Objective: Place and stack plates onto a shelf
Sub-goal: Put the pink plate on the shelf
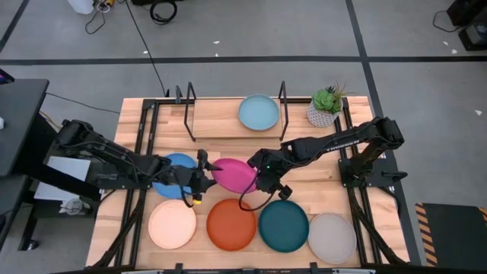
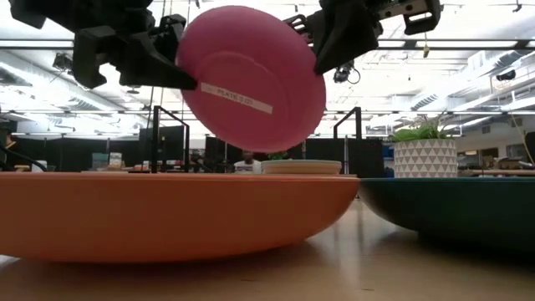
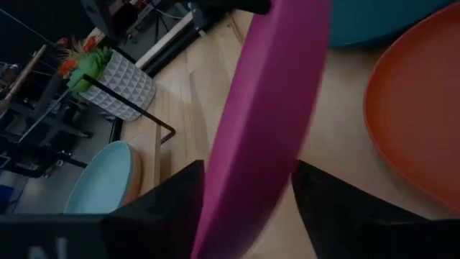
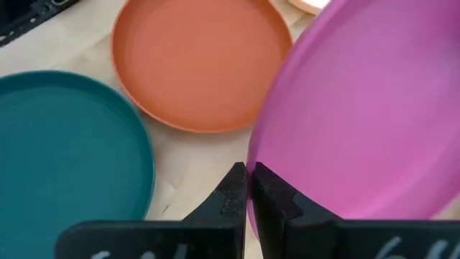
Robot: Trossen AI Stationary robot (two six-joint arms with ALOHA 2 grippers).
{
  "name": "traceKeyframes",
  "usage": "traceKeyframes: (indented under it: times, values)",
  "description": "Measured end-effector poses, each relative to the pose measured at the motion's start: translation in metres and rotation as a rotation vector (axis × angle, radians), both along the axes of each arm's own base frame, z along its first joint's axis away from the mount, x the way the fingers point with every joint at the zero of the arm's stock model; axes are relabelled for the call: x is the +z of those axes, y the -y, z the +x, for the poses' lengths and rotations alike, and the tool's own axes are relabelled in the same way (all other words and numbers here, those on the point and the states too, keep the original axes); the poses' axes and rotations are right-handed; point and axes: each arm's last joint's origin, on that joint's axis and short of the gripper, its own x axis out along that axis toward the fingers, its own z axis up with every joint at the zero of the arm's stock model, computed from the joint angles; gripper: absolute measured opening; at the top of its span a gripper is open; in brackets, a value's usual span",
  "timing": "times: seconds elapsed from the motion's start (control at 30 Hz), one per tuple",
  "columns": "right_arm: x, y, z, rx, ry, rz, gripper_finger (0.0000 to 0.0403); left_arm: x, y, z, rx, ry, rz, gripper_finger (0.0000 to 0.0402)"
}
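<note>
The magenta plate (image 1: 234, 175) hangs tilted in the air between both grippers over the middle of the table. My left gripper (image 1: 202, 176) is at its left rim and my right gripper (image 1: 262, 179) at its right rim; only the right one is shut on it. On the shelf (image 1: 217, 125), the light blue plate (image 1: 259, 113) lies on the right half, with a tan edge (image 3: 133, 183) showing under it. The blue plate (image 1: 173, 169) lies flat under my left arm. Cream (image 1: 172, 224), orange (image 1: 230, 224), dark teal (image 1: 283, 225) and grey (image 1: 332, 237) plates lie in a row along the near edge. My left gripper is open around the magenta plate's left rim (image 3: 237, 180), with one finger (image 3: 176, 198) on each side. It comes slanting somewhat down from the table's left. My right gripper pinches the right rim (image 4: 253, 162) between nearly closed fingers (image 4: 233, 187), slanting down from the right. The plate is lifted clear, its underside (image 2: 251, 79) facing the near edge.
A potted plant (image 1: 327, 106) stands at the shelf's right end, beside the black upright (image 1: 283, 103). The shelf's left half, by the other upright (image 1: 189, 114), holds no plate. Black arm-mount rails (image 1: 141, 190) run along both sides of the table.
</note>
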Motion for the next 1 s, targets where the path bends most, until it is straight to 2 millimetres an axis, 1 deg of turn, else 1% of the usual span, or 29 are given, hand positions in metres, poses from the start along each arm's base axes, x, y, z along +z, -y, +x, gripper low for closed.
traceKeyframes:
  times: [0.2,0.3,0.37,0.47,0.63,0.77,0.9,1.0]
  values:
    - [0.002,0.000,0.001,0.002,0.019,0.008,0.0020,0.000,0.003,-0.001,-0.028,-0.010,0.004,0.0145]
    - [0.002,0.000,0.002,-0.010,0.026,0.019,0.0026,-0.001,0.006,-0.002,-0.065,-0.020,0.014,0.0119]
    - [0.004,0.000,0.003,-0.028,0.042,0.022,0.0038,-0.001,0.008,-0.003,-0.072,-0.022,0.014,0.0107]
    - [0.010,0.002,0.005,-0.081,0.080,-0.008,0.0067,0.003,0.009,-0.002,-0.055,0.011,0.009,0.0098]
    - [0.032,0.006,0.001,-0.193,0.160,-0.083,0.0125,0.002,0.008,-0.002,-0.039,0.011,-0.007,0.0089]
    - [0.058,0.011,-0.012,-0.348,0.261,-0.146,0.0159,0.003,0.007,-0.002,-0.004,0.016,0.011,0.0081]
    - [0.084,0.014,-0.032,-0.525,0.357,-0.178,0.0172,0.003,0.005,-0.002,0.067,0.025,0.048,0.0071]
    - [0.093,0.014,-0.044,-0.568,0.382,-0.138,0.0172,0.003,0.004,-0.002,0.097,0.031,0.063,0.0055]
